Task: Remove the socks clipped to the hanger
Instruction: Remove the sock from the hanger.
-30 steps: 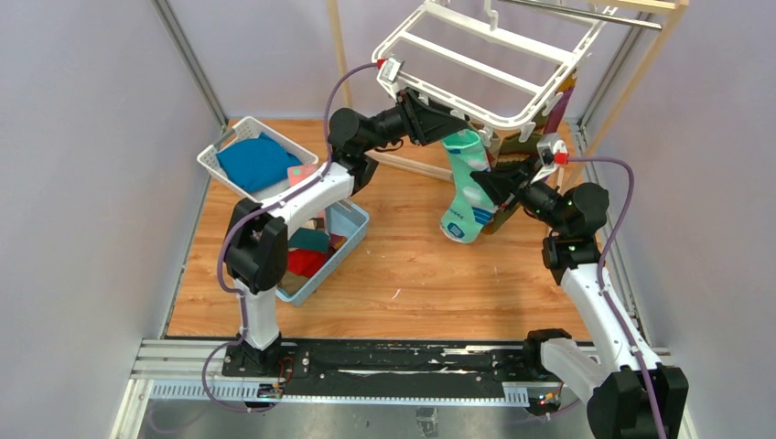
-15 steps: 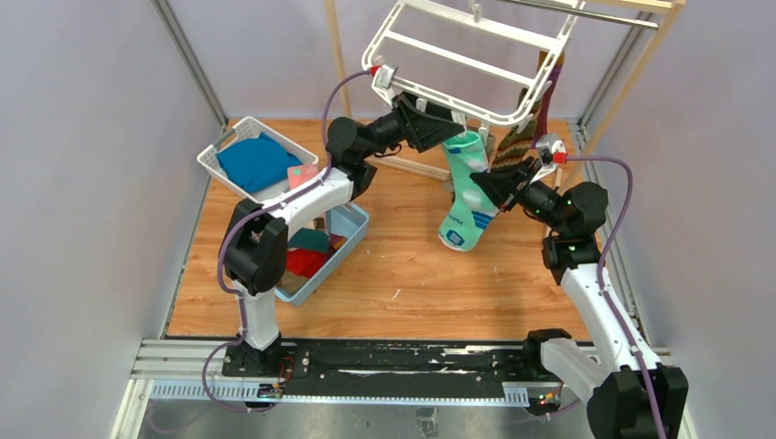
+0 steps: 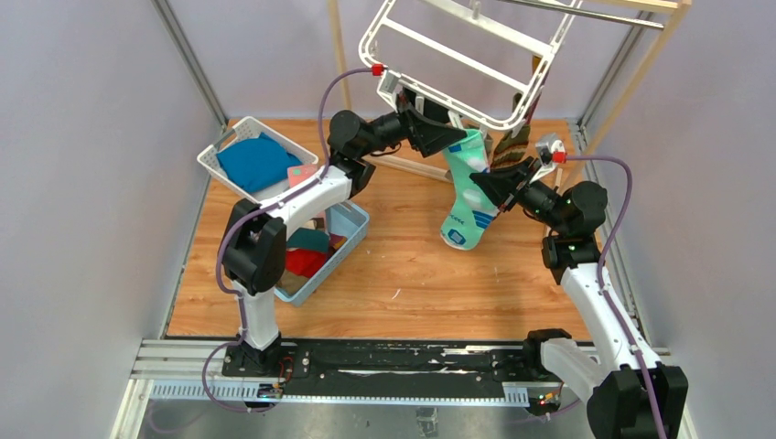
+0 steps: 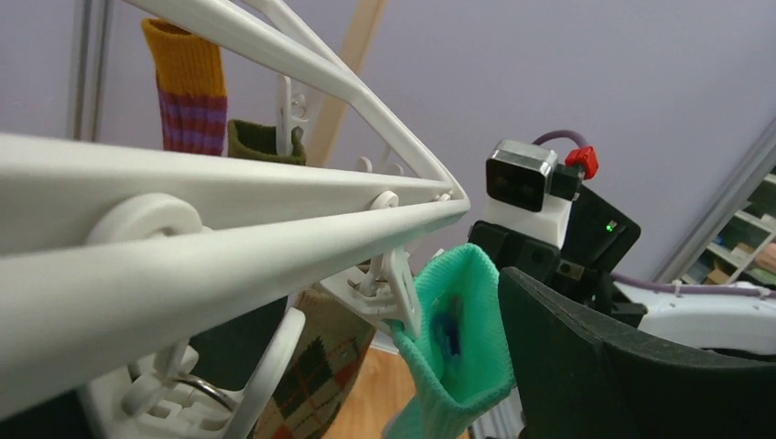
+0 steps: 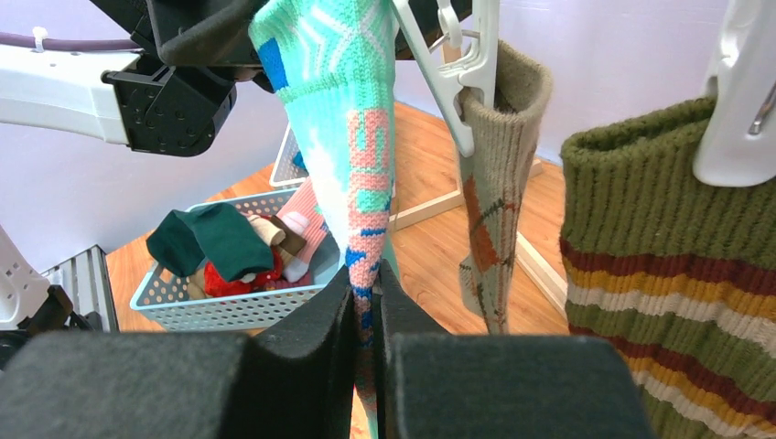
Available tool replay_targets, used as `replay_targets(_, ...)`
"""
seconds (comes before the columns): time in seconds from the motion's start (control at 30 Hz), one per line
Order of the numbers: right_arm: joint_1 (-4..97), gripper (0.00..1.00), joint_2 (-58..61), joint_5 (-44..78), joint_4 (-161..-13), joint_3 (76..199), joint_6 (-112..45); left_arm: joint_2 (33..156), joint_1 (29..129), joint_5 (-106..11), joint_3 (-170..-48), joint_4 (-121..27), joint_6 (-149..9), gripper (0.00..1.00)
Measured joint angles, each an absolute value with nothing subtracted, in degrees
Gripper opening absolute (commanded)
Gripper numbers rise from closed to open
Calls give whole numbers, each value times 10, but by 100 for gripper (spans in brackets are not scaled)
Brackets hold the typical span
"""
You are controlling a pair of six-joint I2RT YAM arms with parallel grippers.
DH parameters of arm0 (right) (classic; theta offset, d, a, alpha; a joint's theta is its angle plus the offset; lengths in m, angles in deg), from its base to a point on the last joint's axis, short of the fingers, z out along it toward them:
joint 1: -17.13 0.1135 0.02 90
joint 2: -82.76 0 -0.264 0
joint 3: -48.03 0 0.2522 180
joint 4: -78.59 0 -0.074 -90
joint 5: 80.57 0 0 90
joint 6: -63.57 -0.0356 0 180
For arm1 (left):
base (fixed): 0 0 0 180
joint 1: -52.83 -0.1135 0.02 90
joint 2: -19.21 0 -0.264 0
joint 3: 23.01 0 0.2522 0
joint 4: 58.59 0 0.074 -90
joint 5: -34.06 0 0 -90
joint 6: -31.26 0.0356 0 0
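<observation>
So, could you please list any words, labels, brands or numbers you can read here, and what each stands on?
None can be read.
The teal sock carries a pink knitted patch with letter-like shapes, too unclear to read.
The hanger shows no label or marking.

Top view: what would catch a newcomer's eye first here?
The teal patterned sock hangs mid-scene from the tilted white hanger, and the right gripper pinches it partway down. The left gripper sits open at the sock's cuff, just under the hanger. At left, a blue basket holds other socks.
</observation>
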State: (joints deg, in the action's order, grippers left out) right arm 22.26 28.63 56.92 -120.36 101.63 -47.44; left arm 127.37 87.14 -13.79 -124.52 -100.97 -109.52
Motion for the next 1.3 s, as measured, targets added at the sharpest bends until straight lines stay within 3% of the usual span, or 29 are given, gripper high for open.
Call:
replay_targets(0.8, 222, 8, 285, 570, -1195, 1016, -474, 1237, 863, -108, -1228, -985, -919, 91)
replay_targets(1.07, 223, 8, 285, 570, -1195, 1016, -472, 1276, 862, -109, -1306, -987, -924, 72)
replay_targets(1.17, 223, 8, 285, 570, -1195, 1016, -469, 1288, 861, -110, -1316, -987, -932, 81)
replay_targets(1.3, 222, 8, 285, 570, -1195, 1016, -466, 1298, 860, -112, -1316, -985, -941, 84)
